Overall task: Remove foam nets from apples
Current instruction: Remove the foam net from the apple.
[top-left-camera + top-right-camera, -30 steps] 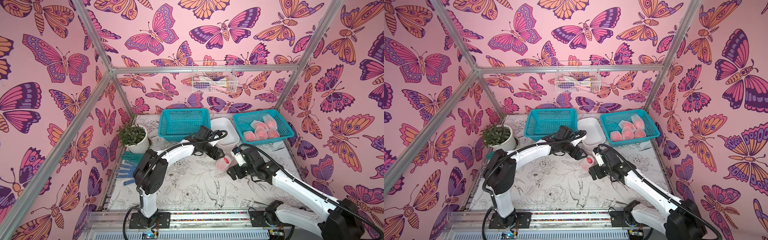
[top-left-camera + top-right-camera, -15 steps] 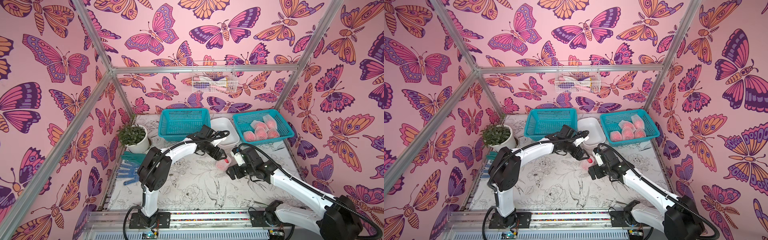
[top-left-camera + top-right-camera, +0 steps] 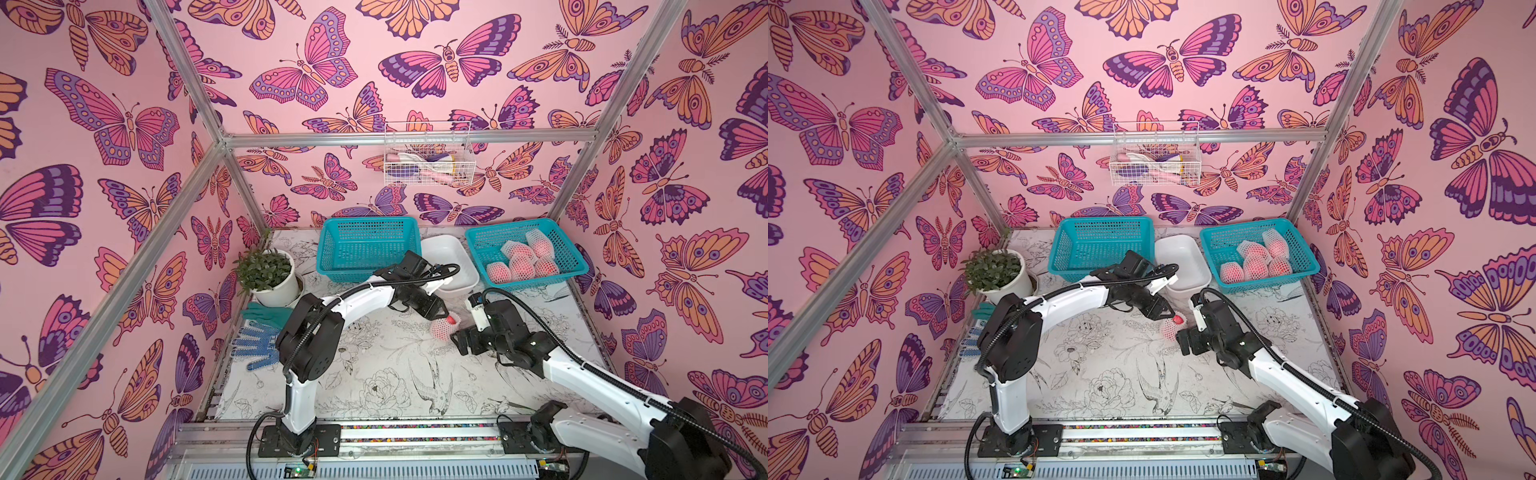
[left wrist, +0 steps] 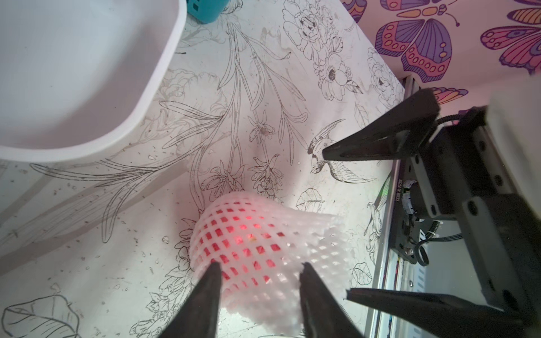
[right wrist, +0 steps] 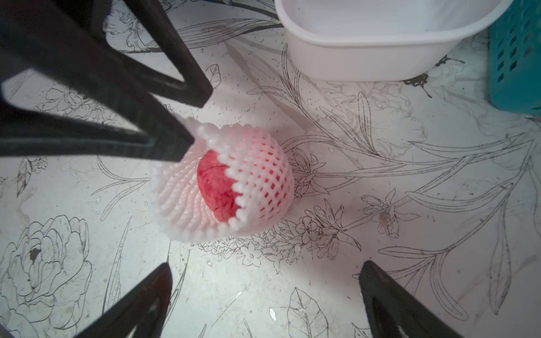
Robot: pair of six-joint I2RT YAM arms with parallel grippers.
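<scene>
One apple [image 5: 218, 190] in a white foam net [image 5: 263, 175] lies on the table between the two arms, in both top views [image 3: 444, 328] [image 3: 1172, 330]. Its red flesh shows through the net's open end. My left gripper [image 4: 260, 266] reaches down onto it, jaws partly narrowed with the net [image 4: 263, 243] rim between the fingers. In the right wrist view one finger [image 5: 187, 140] touches the rim and the other stands off it. My right gripper [image 5: 265, 272] stands wide open beside the apple, holding nothing. Several netted apples [image 3: 523, 259] lie in the right teal basket [image 3: 536, 283].
An empty teal basket [image 3: 365, 245] and a white tray [image 3: 446, 257] stand at the back, close behind the left arm. A potted plant [image 3: 266, 274] and gloves [image 3: 257, 345] sit at the left. A wire basket [image 3: 426, 162] hangs on the back wall.
My left gripper has come down onto the netted apple and its jaws have narrowed round the net's rim. The right arm has barely moved and stays open.
</scene>
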